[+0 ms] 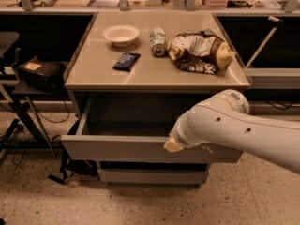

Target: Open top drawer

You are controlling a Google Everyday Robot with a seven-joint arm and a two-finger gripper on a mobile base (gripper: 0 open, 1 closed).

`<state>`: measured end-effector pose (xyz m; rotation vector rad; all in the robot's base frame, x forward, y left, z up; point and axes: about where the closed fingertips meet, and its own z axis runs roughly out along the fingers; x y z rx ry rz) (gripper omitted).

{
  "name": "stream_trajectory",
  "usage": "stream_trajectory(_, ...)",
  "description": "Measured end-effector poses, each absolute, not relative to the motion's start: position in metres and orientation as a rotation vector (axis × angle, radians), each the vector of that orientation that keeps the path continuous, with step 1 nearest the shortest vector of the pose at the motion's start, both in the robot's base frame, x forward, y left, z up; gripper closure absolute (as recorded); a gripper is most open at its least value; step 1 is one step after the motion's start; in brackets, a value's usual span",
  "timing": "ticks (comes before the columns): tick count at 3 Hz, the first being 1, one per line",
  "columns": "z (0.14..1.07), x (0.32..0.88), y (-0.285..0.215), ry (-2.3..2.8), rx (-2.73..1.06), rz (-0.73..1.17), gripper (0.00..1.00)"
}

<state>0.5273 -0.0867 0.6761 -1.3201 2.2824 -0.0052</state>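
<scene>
My gripper (172, 145) sits at the end of the white arm (243, 130), which comes in from the lower right. Only its pale tan tip shows past the rounded wrist, and I cannot tell whether it is wide, narrow or holding anything. The tip lies over the upper edge of the top drawer (122, 149), right of the centre of its grey front panel. From this angle I cannot tell whether it touches the panel or hangs just in front of it. The drawer stands open, its front well forward of the cabinet and its dark inside visible behind the panel. A few pale scratch marks show on the panel just right of the gripper. Below it, a shorter grey drawer front (152, 176) sits back, closed. Above, the beige cabinet top (154, 74) carries a pale bowl (121, 34) at the back left. A can (158, 41) lies on its side beside the bowl, a crumpled snack bag (199, 52) lies to the right, and a dark blue packet (126, 61) lies nearer the front. To the left of the cabinet a dark bag (40, 71) rests on a low stand.
</scene>
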Motion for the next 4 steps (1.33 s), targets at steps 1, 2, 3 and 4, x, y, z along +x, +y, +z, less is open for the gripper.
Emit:
stream_trajectory(1, 0.676, 0.526, -0.086, 2.282, -1.320, -0.005, 1.00)
stream_trajectory(2, 0.678, 0.517, -0.089, 2.287, -1.324, -0.004, 1.00)
stream_trajectory(3, 0.678, 0.517, -0.089, 2.287, -1.324, -0.004, 1.00)
stream_trajectory(4, 0.679, 0.508, -0.092, 2.292, -1.329, -0.003, 1.00)
